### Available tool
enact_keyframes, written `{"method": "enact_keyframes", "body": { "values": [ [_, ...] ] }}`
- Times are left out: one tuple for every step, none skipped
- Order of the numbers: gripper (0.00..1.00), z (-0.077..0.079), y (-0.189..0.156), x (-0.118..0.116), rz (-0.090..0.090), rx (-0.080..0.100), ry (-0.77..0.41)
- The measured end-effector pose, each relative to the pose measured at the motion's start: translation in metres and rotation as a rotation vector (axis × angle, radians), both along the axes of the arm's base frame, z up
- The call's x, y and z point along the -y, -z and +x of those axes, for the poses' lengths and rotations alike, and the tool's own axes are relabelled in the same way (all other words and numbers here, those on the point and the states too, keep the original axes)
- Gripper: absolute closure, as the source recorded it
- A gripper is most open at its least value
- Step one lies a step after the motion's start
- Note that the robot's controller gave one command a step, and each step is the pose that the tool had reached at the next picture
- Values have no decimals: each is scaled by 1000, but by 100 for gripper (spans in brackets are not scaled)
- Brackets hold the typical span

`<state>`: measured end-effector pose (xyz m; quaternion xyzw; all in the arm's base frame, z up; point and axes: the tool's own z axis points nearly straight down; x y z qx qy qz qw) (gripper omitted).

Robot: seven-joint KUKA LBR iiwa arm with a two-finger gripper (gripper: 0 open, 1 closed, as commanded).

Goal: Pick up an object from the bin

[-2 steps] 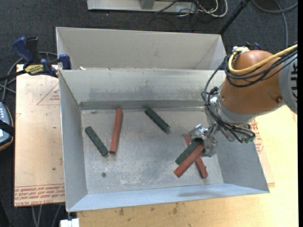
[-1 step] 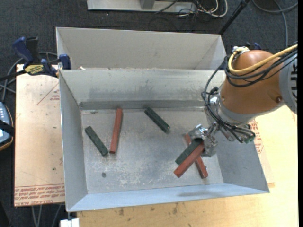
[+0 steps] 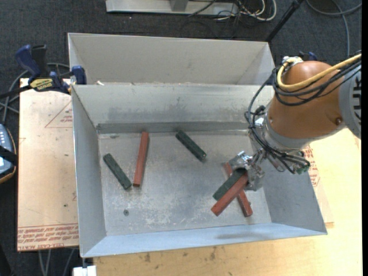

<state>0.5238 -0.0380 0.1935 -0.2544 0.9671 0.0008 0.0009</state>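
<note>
Camera view, looking down into a grey metal bin (image 3: 172,105). Reaching in from the right, the arm with its orange cover (image 3: 305,102) and cables, above the bin's right wall. Below that, the gripper (image 3: 251,171), low over the floor near the right wall, at the upper end of a small heap of three sticks. Open or closed: cannot tell, the tip being lost among its own dark parts.

In the heap, a dark green stick (image 3: 229,187), slanting from lower left up to the right, its upper end right at the gripper, touching it or just under it. Just beside and in front of it, lying the same way, a red-brown stick (image 3: 223,204). Crossing both, a second red-brown stick (image 3: 246,207), pointing toward the front right corner.

Elsewhere on the floor, well apart from the heap:
- A second dark green stick (image 3: 191,146) near the back wall, about the middle, lying aslant.
- A third red-brown stick (image 3: 141,158) left of the middle, running almost straight from back to front.
- A third dark green stick (image 3: 117,172) just beside that one, toward the left wall, the front ends of the two close together.
</note>
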Motion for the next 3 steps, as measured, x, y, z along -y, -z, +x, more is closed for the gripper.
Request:
{"method": "enact_keyframes", "body": {
  "values": [
    [100,0,0,0,0,0,0],
    [100,0,0,0,0,0,0],
    [100,0,0,0,0,0,0]
  ]
}}
